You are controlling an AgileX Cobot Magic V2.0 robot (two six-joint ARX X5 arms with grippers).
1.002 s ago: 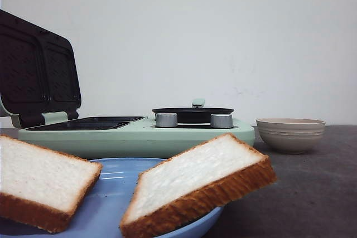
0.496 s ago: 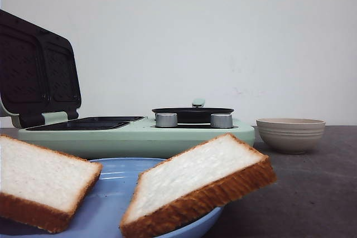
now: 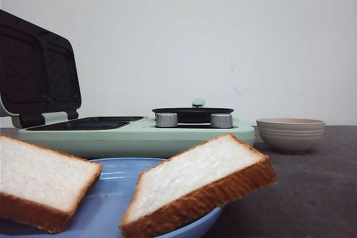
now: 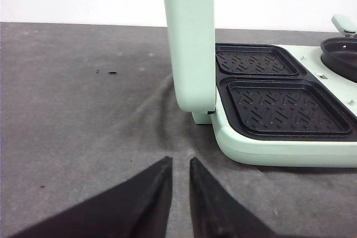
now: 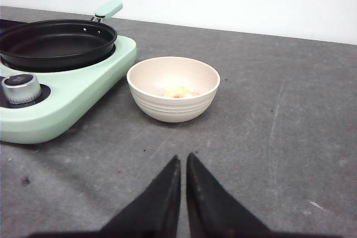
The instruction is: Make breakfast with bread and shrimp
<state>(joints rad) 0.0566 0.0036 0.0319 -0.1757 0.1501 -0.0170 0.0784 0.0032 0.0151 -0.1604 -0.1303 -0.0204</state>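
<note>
Up front, two slices of bread sit on a blue plate (image 3: 111, 204): the left slice (image 3: 42, 185) lies over the plate's left side, and the right slice (image 3: 198, 185) leans tilted over the plate's right rim. Right behind the plate stands the mint-green breakfast maker (image 3: 139, 135), its lid (image 3: 36, 71) raised upright on the left, baring two dark grill plates (image 4: 284, 107). On its right half there's a black frying pan (image 5: 56, 43) with a green handle, and two silver knobs (image 3: 166, 120) face the front. To the right of the appliance, just beside it on the grey table (image 5: 279, 137), is a beige bowl (image 5: 173, 88), and the shrimp (image 5: 178, 92) lie in its bottom as small pinkish-orange bits. The left gripper (image 4: 179, 171) hovers over bare table near the lid's hinge, fingers nearly together, clasping nothing. The right gripper (image 5: 183, 168) points at the bowl, fingers all but touching, also empty-handed.
</note>
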